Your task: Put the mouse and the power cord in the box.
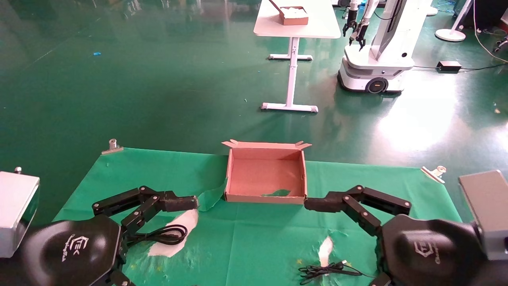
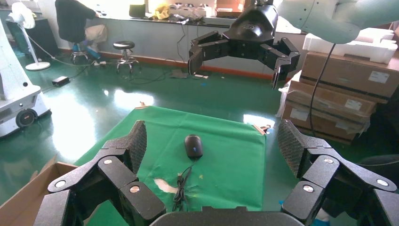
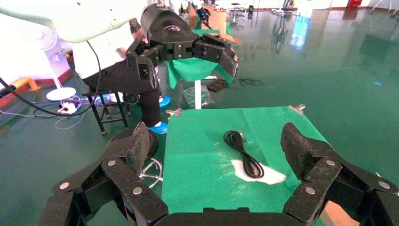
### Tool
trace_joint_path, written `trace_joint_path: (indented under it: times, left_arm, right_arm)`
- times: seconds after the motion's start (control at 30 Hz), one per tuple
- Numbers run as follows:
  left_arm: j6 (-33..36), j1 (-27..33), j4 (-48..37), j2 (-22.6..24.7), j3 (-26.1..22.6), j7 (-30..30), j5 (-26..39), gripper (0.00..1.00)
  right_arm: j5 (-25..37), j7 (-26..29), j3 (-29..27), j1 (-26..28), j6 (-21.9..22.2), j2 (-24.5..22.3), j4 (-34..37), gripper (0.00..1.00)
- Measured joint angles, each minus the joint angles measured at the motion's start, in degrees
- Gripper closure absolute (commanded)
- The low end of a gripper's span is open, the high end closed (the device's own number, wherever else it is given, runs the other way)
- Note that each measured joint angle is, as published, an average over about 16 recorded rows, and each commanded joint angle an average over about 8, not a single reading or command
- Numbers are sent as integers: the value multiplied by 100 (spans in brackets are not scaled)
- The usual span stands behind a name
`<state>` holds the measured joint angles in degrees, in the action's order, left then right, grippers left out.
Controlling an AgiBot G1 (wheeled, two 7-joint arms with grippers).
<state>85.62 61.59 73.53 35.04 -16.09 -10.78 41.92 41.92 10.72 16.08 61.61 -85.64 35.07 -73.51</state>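
Flanking empty box (image 1: 265, 177), L gripper (image 2: 211, 155) & R gripper (image 3: 214, 148) fingers spread; casing logos unreadable.

Robotics lab: glossy green floor (image 1: 158, 79), second white wheeled robot (image 1: 375, 59) by a white pedestal table (image 1: 295, 24), stacked brown cardboard cartons (image 2: 339, 94), long workbench (image 2: 155, 21).

Lighting is bright, uneven daylight, with strong white glare on the glossy green floor (image 1: 416, 119) in the head view and smaller glare patches on it in both wrist views. Windows behind the workbench (image 2: 155, 28) are blown out in the left wrist view. Shadows are soft; both wrist views show no visible bending toward the edges.
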Motion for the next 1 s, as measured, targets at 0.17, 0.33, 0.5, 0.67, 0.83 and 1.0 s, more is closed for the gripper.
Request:
trace_joint_path:
  times: [0.17,0.33,0.5,0.67,0.83,1.0]
  left_arm:
    - [2,-8,3,0,-15,-3,23,0]
    - [-24,27,77,-8,-175,-57,389,0]
    - [-118,240,183,46,-558,-301,1322,0]
    - [-334,610,293,211,-1112,-786,2807,0]
    - [-560,1045,361,460,-1628,-1389,4265,0]
    - [-730,1313,369,666,-1923,-1808,5183,0]
  right_arm:
    - [1,-1,1,0,-1,0,0,0]
    - [180,0,65,-2,-9,-57,-52,0]
    - [649,29,238,31,-8,-155,-145,0]
    - [1447,149,532,148,37,-235,-256,0]
    - [2246,342,841,327,107,-249,-327,0]
    - [2776,508,1047,486,172,-201,-334,0]
